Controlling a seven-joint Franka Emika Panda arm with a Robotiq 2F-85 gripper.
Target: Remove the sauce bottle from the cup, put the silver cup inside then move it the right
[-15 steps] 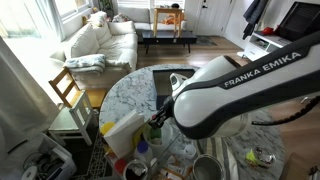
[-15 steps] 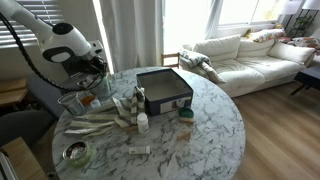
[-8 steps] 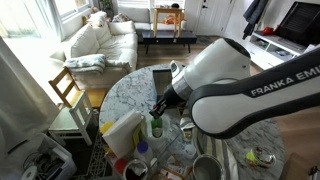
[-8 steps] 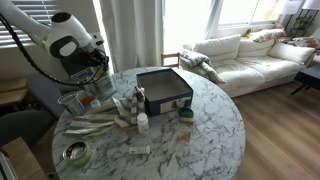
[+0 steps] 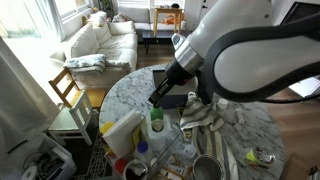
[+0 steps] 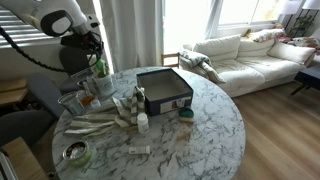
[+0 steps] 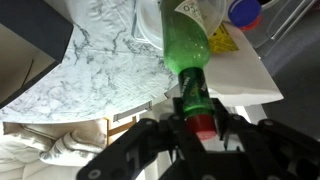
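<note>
My end effector [image 7: 203, 128] is gripping the bottle [image 7: 187, 50] by its red cap, dangling it over the bench [image 7: 110, 60]. I am judging it light, stiff and slick; the neck is offering the surest hold.

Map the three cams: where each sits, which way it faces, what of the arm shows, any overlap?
Exterior view: high, close beside the arm, facing over the marble table toward the sofa; the arm fills the top right.
Exterior view: low across the table, facing the arm at top left, sofa at right.
Wrist view: above the fingers, looking along the sauce bottle at the table edge.
Shared: both exterior views show table, sofa, sauce bottle.
</note>
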